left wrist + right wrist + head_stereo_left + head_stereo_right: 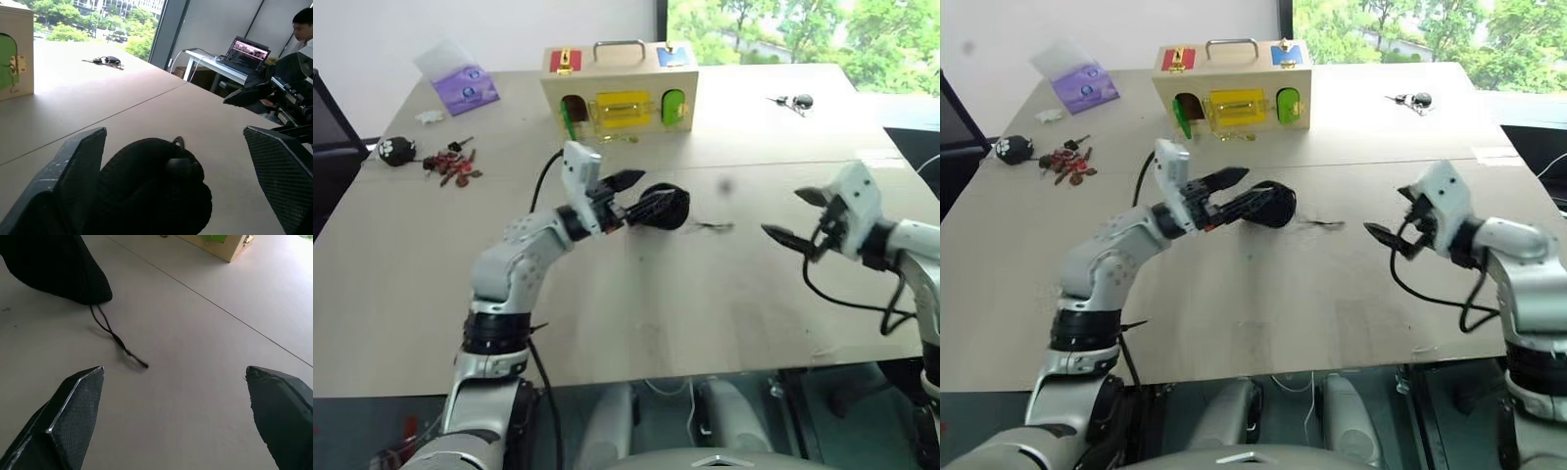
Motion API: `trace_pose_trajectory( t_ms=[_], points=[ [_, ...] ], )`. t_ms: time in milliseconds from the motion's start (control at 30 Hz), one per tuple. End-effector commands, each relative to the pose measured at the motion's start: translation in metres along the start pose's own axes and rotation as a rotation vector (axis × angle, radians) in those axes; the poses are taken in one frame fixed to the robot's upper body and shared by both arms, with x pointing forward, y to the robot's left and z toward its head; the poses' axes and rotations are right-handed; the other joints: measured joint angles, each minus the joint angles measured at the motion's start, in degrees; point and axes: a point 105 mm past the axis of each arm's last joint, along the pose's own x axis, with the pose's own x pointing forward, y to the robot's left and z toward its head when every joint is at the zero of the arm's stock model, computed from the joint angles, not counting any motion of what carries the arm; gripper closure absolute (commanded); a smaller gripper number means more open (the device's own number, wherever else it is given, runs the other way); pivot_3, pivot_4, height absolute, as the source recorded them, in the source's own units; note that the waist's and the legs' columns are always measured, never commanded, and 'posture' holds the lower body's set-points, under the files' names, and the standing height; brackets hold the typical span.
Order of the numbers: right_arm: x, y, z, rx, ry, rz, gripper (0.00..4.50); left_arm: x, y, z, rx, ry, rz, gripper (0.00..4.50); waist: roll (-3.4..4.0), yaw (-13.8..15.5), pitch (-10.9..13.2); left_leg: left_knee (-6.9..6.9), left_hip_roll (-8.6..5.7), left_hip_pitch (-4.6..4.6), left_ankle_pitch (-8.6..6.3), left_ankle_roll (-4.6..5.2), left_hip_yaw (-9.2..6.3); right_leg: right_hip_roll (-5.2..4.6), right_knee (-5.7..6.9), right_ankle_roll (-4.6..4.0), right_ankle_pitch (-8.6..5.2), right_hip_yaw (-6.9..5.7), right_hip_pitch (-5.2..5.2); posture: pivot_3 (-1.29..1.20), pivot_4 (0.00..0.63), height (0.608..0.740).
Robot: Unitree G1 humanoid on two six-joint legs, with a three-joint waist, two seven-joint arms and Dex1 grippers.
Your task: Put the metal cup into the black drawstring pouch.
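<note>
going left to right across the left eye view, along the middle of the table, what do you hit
left gripper → black drawstring pouch → the pouch's cord lying on the table → right gripper. Both grippers stand open, and neither is holding anything.

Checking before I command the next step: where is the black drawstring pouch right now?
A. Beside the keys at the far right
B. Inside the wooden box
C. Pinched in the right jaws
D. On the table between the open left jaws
D. The black drawstring pouch lies on the table between the spread fingers of the left gripper.
</note>
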Motion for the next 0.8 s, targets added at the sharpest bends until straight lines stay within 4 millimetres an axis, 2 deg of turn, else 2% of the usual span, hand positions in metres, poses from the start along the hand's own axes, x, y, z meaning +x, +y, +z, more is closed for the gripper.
trace_pose_trajectory(
  t_ms=[33, 167, 400, 567, 700, 800],
  points=[
    [-0.015, 0.016, 0.013, -0.001, -0.094, 0.003, 0.04, -0.023, -0.005, 0.008, 0.048, -0.021, 0.007, 0.00, 0.00, 0.0, 0.0, 0.01, 0.01, 0.03, 0.00, 0.00, -0.01, 0.02, 0.00, 0.00, 0.00, -0.01, 0.04, 0.00, 0.150, 0.740],
    [-0.023, 0.033, 0.009, 0.018, -0.128, -0.007, 0.04, -0.053, -0.005, -0.003, 0.063, 0.011, 0.072, 0.00, 0.01, 0.1, 0.0, 0.01, 0.12, 0.05, 0.00, 0.00, -0.02, 0.05, 0.01, 0.00, 0.00, 0.00, 0.06, 0.00, 0.150, 0.740],
    [-0.038, 0.049, -0.002, 0.029, -0.121, -0.044, 0.04, -0.102, -0.010, -0.024, 0.076, 0.097, 0.184, 0.00, 0.00, 0.4, 0.0, 0.04, 0.12, 0.11, -0.01, 0.01, -0.02, 0.03, -0.02, 0.01, -0.01, -0.03, 0.15, 0.00, 0.150, 0.740],
    [-0.048, 0.059, -0.018, 0.027, -0.084, -0.065, 0.04, -0.136, -0.009, -0.039, 0.058, 0.150, 0.295, 0.00, 0.01, 0.5, 0.0, 0.03, 0.13, 0.19, -0.01, 0.01, 0.02, 0.04, -0.04, 0.00, -0.03, -0.01, 0.21, 0.00, 0.150, 0.740],
    [-0.054, 0.060, -0.029, 0.041, -0.064, -0.078, 0.04, -0.147, -0.009, -0.041, 0.057, 0.152, 0.351, 0.00, 0.00, 0.5, 0.0, 0.04, 0.14, 0.27, -0.01, 0.02, 0.07, 0.04, -0.07, 0.01, -0.04, 0.01, 0.28, 0.00, 0.150, 0.740],
    [-0.056, 0.057, -0.034, 0.045, -0.061, -0.090, 0.04, -0.150, -0.009, -0.041, 0.059, 0.149, 0.381, 0.00, 0.00, 0.6, 0.0, -0.01, 0.16, 0.85, -0.02, 0.02, 0.14, 0.04, -0.16, 0.18, -0.20, 0.03, 0.86, 0.00, 0.150, 0.740]
  ],
)
